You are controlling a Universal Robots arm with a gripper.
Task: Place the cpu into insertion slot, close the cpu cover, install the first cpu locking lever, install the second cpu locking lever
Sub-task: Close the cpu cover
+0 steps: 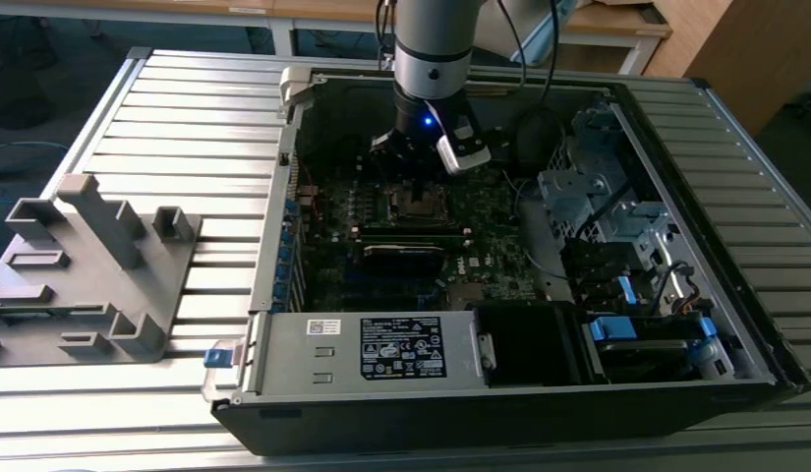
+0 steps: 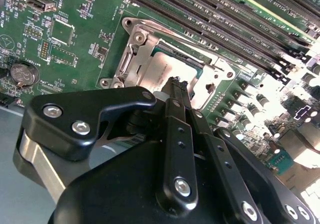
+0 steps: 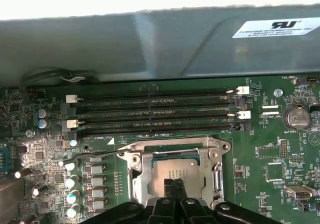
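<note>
My pincer (image 3: 173, 183), tips pinched together, sits over the one cpu (image 3: 172, 170), which lies in its socket framed by the one cover (image 3: 136, 176), just above centre in the exterior view, beside four memory slots (image 3: 155, 111) and one white printed label (image 3: 280, 28).

Over cover (image 3: 136, 179): open from above, gripper (image 3: 173, 183) hangs there.
Beside cover: low memory slots (image 3: 155, 115).
Beyond slots: case wall (image 3: 150, 44) rises.

cpu (image 3: 172, 170) inside cpu cover (image 3: 136, 181) window | claw (image 3: 173, 182) over cpu
</note>
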